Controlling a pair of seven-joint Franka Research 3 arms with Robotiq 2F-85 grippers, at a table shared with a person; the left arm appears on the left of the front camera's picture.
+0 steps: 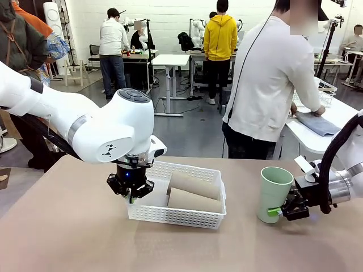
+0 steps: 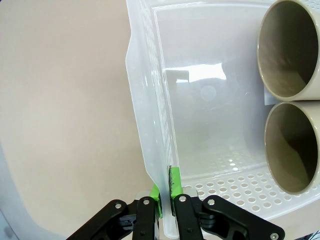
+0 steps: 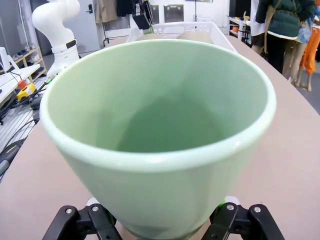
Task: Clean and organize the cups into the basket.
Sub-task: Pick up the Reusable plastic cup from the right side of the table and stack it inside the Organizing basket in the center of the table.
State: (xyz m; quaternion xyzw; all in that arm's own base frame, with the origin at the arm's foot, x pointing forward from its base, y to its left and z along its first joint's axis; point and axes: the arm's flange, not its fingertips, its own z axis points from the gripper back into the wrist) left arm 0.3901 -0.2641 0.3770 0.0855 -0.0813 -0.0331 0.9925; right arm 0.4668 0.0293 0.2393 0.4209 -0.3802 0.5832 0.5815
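Observation:
The white mesh basket (image 1: 193, 214) sits mid-table with two tan-brown cups (image 1: 194, 185) (image 1: 193, 200) lying side by side in it, mouths toward the left wrist camera (image 2: 290, 47) (image 2: 292, 147). My left gripper (image 1: 131, 192) is shut on the basket's left wall (image 2: 150, 125), green pads (image 2: 156, 192) pinching the rim. The pale mint green cup (image 1: 274, 194) stands upright to the right of the basket, and my right gripper (image 1: 279, 212) is shut on its lower part. Its open mouth (image 3: 160, 115) looms large in the right wrist view.
A person in a white top (image 1: 272, 85) stands behind the table with their back turned, working at a side table (image 1: 334, 122) with a grey cloth. The tan tabletop (image 1: 68, 238) is bare at front left.

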